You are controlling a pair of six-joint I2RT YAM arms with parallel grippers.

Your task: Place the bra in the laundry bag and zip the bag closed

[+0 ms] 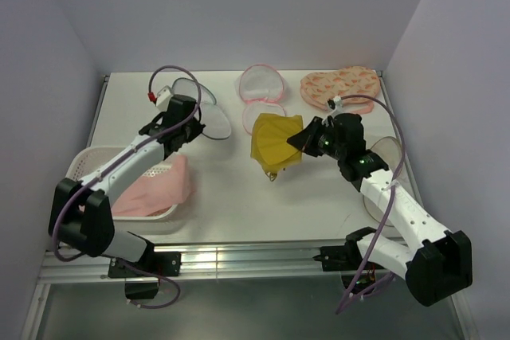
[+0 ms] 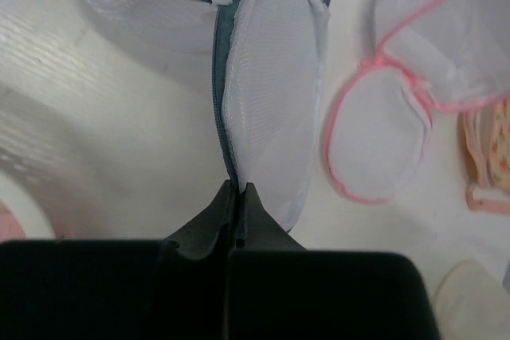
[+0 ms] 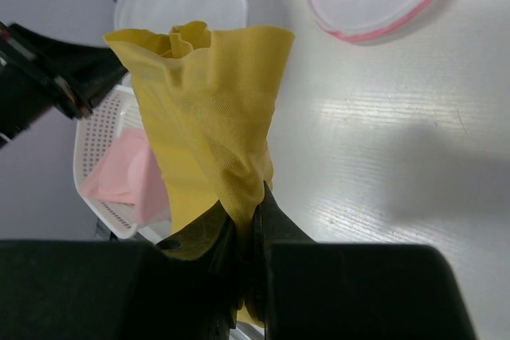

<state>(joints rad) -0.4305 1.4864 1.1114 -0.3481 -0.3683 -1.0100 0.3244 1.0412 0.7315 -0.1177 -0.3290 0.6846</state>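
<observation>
Left wrist shows the left gripper [image 2: 239,197] pinched tight on the grey zip rim of the laundry bag [image 2: 275,93], whose far dome is cut off at 12 o'clock. Overhead, the left arm reaches toward 1 o'clock and the right toward 11. The right gripper [image 3: 245,216] clamps the yellow bra [image 3: 211,109], its lower end hidden, apart at the bag's 3 o'clock.

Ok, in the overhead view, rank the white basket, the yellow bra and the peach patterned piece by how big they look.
1. white basket, clearly largest.
2. peach patterned piece and yellow bra: about alike. The bra is held up nearer the camera, so no ranking.
</observation>
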